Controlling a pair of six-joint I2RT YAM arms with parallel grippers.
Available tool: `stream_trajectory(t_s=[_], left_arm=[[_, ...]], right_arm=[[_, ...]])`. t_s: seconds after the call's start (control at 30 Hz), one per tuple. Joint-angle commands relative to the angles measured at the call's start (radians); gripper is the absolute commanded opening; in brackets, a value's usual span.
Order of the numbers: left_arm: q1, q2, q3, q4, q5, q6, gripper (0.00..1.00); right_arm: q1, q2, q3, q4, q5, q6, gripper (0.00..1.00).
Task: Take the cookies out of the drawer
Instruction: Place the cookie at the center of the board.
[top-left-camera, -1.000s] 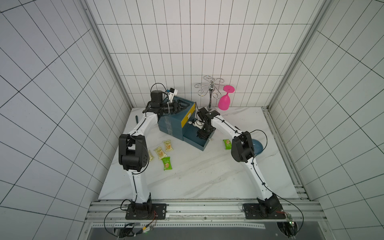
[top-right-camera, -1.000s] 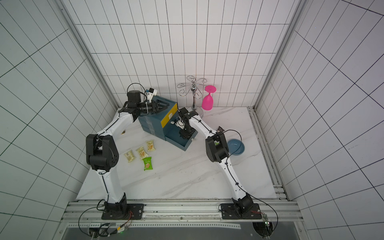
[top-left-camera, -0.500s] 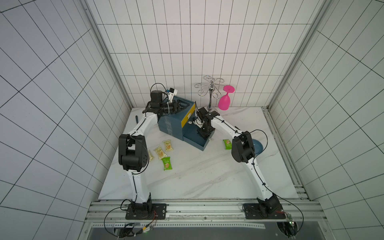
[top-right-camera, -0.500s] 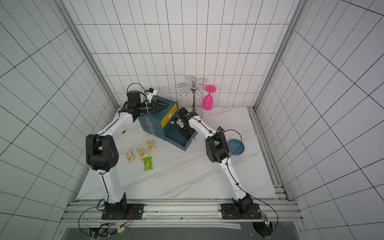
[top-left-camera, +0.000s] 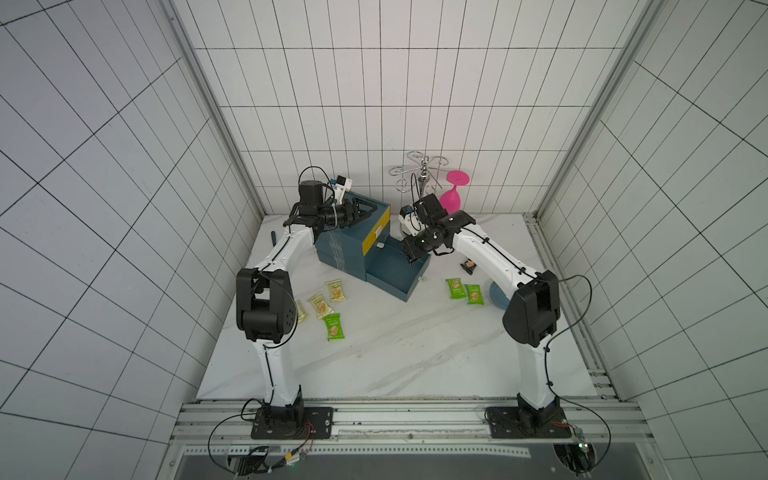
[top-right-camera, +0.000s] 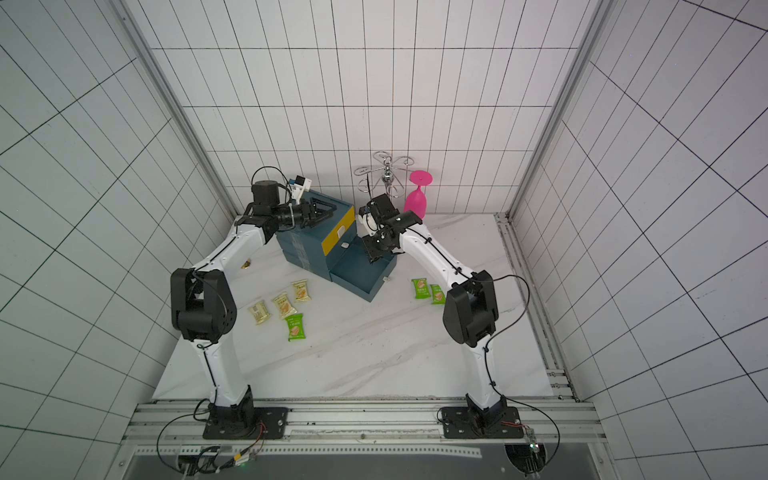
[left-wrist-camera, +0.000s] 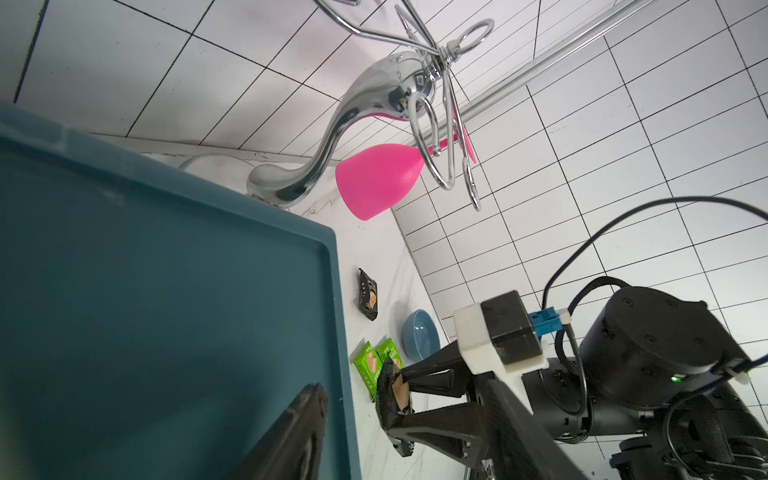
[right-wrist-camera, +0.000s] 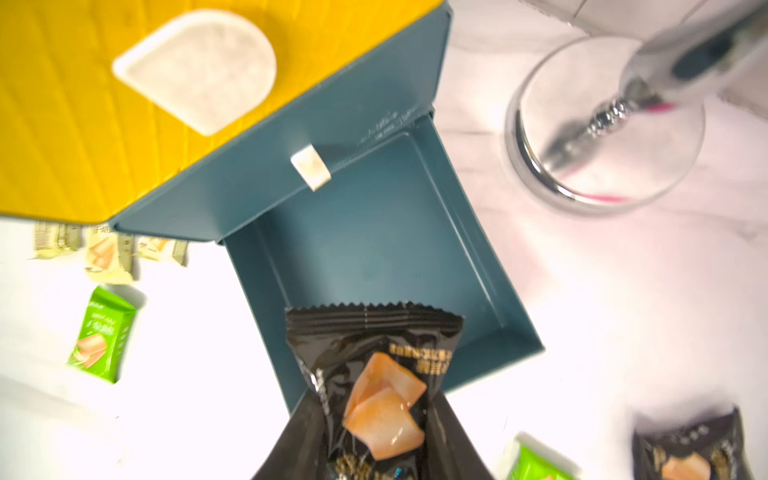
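Seven cookie packets (top-right-camera: 284, 305) are seen lying on the worktop (top-left-camera: 395, 353), split to either side of the blue cabinet (top-left-camera: 340, 253), presumably within each arm's reach. Its lower drawer (right-wrist-camera: 365, 249) is pulled out and looks emptied. The left end effector (top-right-camera: 324, 210) is rested, spread, on the cabinet top, likely to steady it. The right end effector (top-left-camera: 411, 257) is clenched on the eighth, a black packet (right-wrist-camera: 374, 365), held above the drawer.

Three yellow cookie packets (top-right-camera: 284, 305), three green cookie packets (top-right-camera: 295, 327), two black cookie packets (right-wrist-camera: 374, 395); one teal drawer cabinet (top-left-camera: 345, 249), one pink wine glass (top-left-camera: 454, 195), one chrome glass rack (top-left-camera: 422, 174), one blue bowl (left-wrist-camera: 419, 334).
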Motion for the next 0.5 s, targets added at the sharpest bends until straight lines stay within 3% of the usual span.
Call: stream_trajectory(t_s=[0.0,0.2,0.3,0.47], left_arm=[[0.002,0.062,-0.049,-0.164,-0.063,-0.037,0.67],[-0.021,0.020,-0.037,-0.052,-0.060,-0.147,0.71],[-0.024,0.033,-0.012,-0.048,-0.050,-0.167,0.72],[-0.021,0.037,-0.018,-0.091,-0.061,-0.127,0.71]], right_arm=[[-0.083,-0.105,-0.157,-0.028,0.053,0.115,0.31],[-0.175,-0.124,-0.318,-0.039,0.063,0.169,0.40],[-0.207,-0.097,-0.315,-0.041,0.057,0.216,0.60],[-0.223,-0.209,-0.439,0.148,-0.098,0.333,0.70]])
